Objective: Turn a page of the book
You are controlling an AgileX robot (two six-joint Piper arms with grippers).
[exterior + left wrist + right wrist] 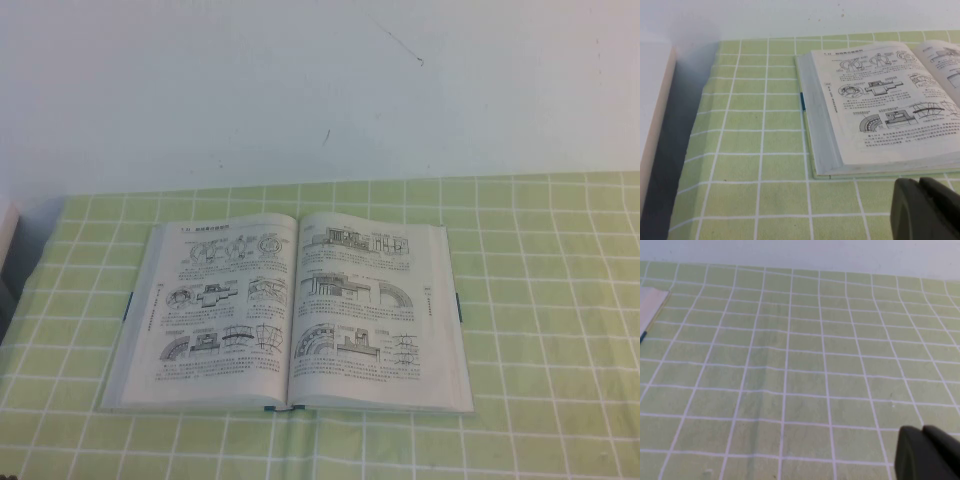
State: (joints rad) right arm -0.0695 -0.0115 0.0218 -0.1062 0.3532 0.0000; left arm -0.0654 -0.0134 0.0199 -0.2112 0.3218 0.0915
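Book (290, 315): white pages, black line drawings of arches and sections, small black captions; teal-blue cover edge visible at sides and at spine foot.
Tablecloth (540, 300) under book: light green, white grid lines forming squares.
Wall (320, 80) behind book: plain white, few faint dark marks.
Left gripper (927, 210), right gripper (927, 452): black, unpatterned.

Books: one book (290, 315), lying open, centre of the frame
Open pages showing: two, left and right
Checked tablecloths: one green tablecloth (540, 300)
Grippers: two, left gripper (925, 210), right gripper (927, 452)
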